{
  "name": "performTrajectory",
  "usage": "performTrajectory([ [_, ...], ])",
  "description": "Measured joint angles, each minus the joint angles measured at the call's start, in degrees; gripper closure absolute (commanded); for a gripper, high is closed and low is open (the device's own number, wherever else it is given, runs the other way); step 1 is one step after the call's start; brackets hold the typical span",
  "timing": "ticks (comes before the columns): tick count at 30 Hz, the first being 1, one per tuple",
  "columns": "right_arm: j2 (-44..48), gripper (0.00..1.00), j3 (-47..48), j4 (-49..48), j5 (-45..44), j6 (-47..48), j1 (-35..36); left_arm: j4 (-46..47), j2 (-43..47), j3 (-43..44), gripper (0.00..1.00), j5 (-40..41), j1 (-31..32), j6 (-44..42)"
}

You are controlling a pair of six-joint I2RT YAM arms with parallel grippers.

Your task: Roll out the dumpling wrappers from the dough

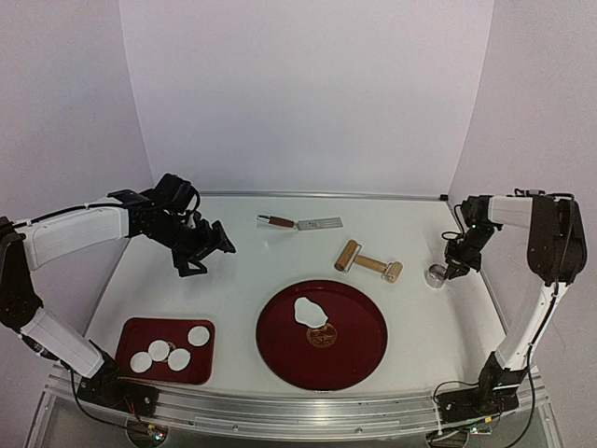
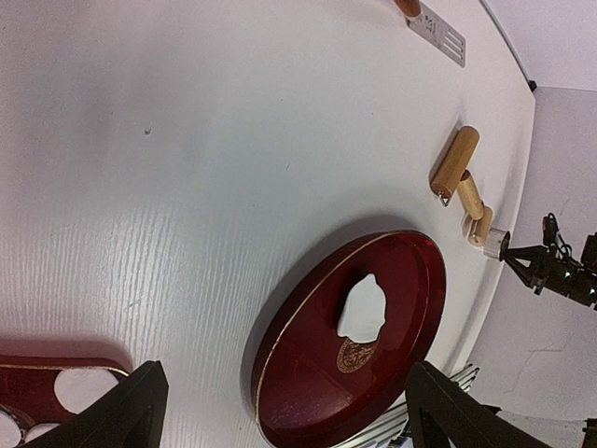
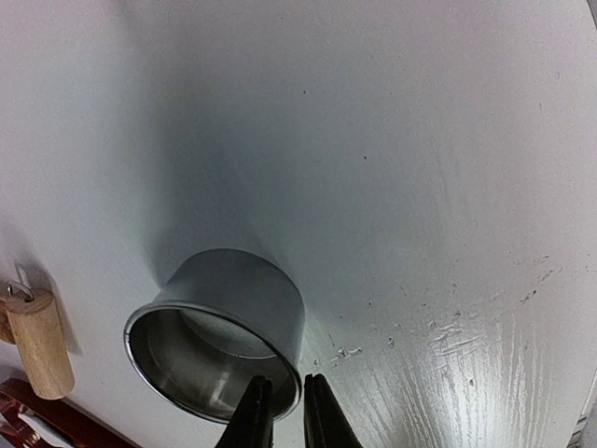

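Note:
Several round white dumpling wrappers (image 1: 199, 335) lie on a small red rectangular tray (image 1: 135, 331) at the front left; some wrappers also show in the left wrist view (image 2: 79, 387). A ragged white dough piece (image 1: 311, 311) (image 2: 364, 308) lies on the round red tray (image 1: 270, 341) (image 2: 289, 401). My left gripper (image 1: 207, 257) (image 2: 280, 373) is open and empty, held above the table at the left. My right gripper (image 1: 451, 271) (image 3: 284, 381) straddles the wall of the small metal ring (image 1: 435, 275) (image 3: 233, 289), one finger inside and one outside. The ring rests on the table at the right.
A wooden roller (image 1: 367, 262) (image 2: 457, 163) lies behind the round tray, with one end at the left of the right wrist view (image 3: 39, 341). A metal scraper with a wooden handle (image 1: 298, 223) lies near the back wall. White walls enclose the table.

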State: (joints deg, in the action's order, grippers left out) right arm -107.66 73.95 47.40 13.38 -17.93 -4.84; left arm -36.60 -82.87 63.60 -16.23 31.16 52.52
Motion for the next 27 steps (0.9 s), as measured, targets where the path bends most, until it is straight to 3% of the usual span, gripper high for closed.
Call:
performTrajectory([
  [5, -0.21, 1.0, 0.02, -0.02, 0.41, 0.11, 0.0, -0.48, 0.74, -0.78, 0.1, 1.1, 0.0, 0.05],
  [14, 0.13, 1.0, -0.01, 0.06, 1.53, 0.97, 0.0, -1.49, 1.99, -0.93, 0.13, 3.1, -0.04, -1.8],
  [19, 5.82, 1.0, -0.11, 1.53, 2.14, 0.68, 0.68, -2.55, 1.85, 0.94, 0.15, 3.42, -0.04, -4.35],
  [22, 11.1, 1.0, -0.04, 2.89, 2.32, -0.42, 3.5, -2.15, 1.85, 2.17, 0.16, 3.43, -0.04, -5.35],
  [27, 14.35, 1.0, 0.91, 4.83, 3.12, -4.32, 15.5, -1.05, 1.7, 2.74, 0.17, 2.33, 0.17, -7.02],
])
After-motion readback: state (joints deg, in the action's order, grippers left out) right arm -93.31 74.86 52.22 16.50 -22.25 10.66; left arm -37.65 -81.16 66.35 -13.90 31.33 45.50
